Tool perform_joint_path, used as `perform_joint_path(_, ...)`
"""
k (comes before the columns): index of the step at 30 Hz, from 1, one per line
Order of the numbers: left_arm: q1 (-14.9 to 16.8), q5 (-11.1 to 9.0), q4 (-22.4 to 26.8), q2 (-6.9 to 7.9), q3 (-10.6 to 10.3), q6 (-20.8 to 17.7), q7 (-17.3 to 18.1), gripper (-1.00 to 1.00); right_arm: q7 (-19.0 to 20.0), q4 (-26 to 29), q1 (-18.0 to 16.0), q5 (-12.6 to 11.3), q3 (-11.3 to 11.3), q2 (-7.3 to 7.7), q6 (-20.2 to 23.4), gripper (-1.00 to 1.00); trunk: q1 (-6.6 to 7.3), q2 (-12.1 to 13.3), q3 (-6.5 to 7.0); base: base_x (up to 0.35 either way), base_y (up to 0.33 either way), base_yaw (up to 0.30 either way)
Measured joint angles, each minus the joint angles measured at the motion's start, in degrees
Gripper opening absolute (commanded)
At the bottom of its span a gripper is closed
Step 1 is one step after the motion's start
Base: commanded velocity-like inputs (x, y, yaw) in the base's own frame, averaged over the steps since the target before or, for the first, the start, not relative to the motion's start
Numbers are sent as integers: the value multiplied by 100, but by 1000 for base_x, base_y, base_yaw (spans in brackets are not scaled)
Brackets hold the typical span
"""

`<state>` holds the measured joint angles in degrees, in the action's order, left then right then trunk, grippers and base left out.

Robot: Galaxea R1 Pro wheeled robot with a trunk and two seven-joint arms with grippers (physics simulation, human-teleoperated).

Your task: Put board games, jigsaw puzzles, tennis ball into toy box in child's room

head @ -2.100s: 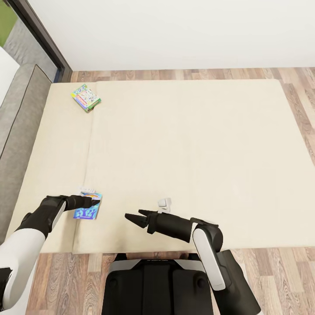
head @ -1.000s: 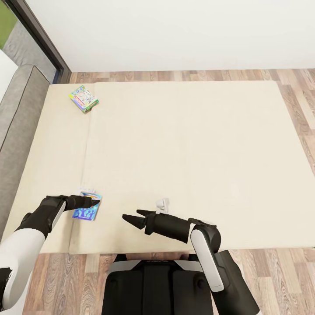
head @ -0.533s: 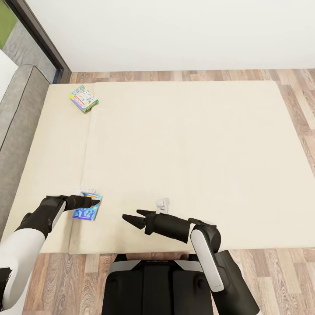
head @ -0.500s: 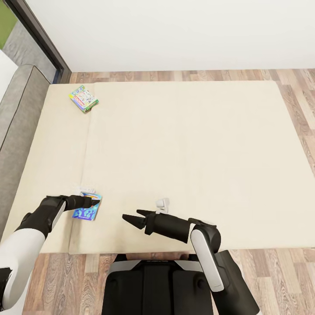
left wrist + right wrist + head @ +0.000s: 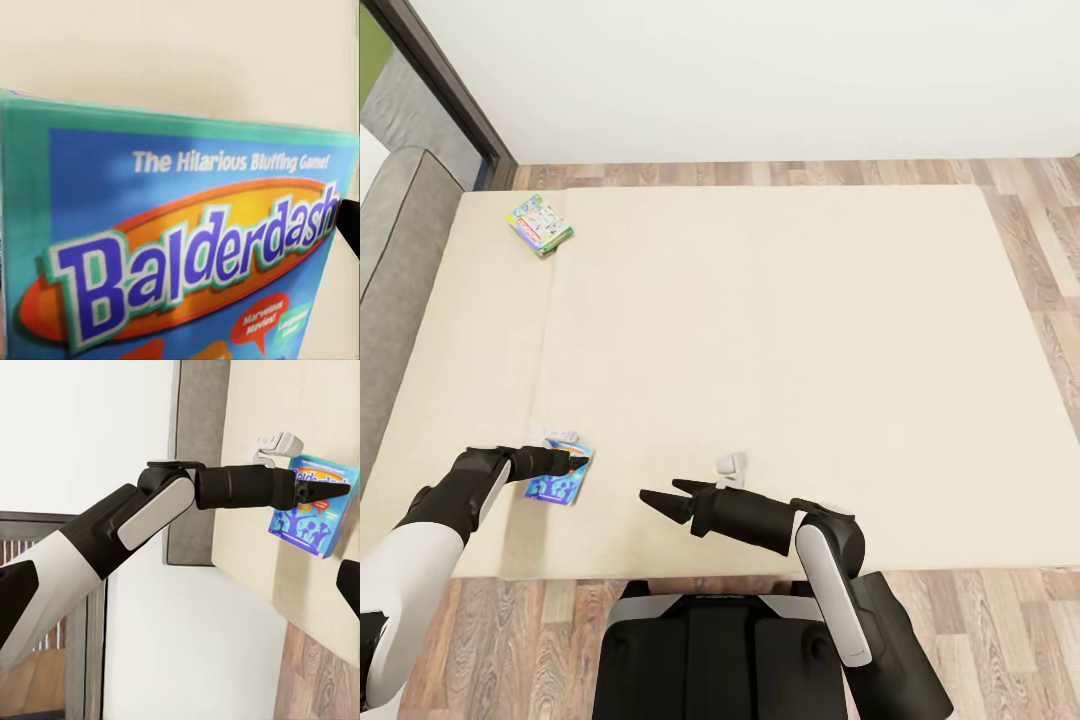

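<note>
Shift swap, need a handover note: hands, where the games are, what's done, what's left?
Left hand: gripping the blue board game near the bed's front edge.
Right hand: open, empty, above the mattress.
Green-white board game: lying at the bed's far left corner.
Done: nothing boxed that these views show.
Left: keep hold of the blue game, fetch the second, carry both to the toy box.

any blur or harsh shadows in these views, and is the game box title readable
Head view: even, soft light, sharp, only a faint shadow under the blue board game on the bed. Left wrist view: the box is very close and slightly soft, yet "Balderdash" reads clearly. Right wrist view: sharp; the left gripper shows dark against the box, print there too small to read.
</note>
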<state>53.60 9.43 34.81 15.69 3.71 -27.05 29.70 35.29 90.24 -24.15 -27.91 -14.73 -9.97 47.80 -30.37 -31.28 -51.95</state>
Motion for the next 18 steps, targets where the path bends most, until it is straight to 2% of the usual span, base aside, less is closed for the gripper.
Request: perform_joint_path(18, -1, 0, -1, 0, -1, -1, 0, 100, -2, 1, 0, 1, -86, 0, -7, 100, 0, 0, 0, 0, -177, 0)
